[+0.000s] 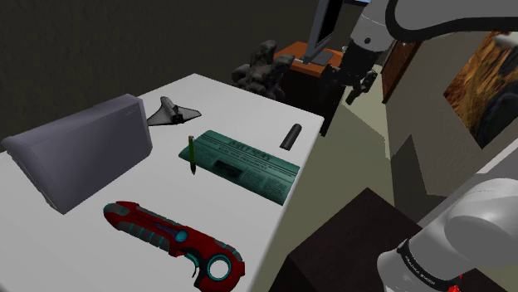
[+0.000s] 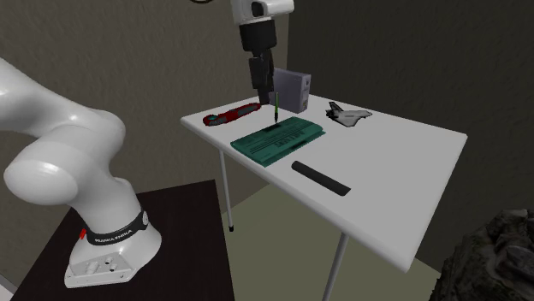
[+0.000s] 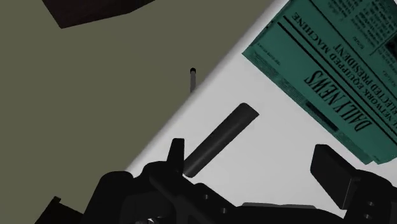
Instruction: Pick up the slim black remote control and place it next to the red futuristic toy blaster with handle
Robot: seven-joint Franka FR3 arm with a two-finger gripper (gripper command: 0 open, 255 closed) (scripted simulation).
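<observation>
The gripper (image 3: 254,156) is wide open and holds nothing. It hangs above the black remote (image 3: 219,140), which lies by the edge of the white table (image 1: 241,104), beside the green newspaper (image 1: 241,164). The red blaster (image 1: 174,236) is well apart, past the paper. Nothing is done yet: grabbing and moving are both left
</observation>
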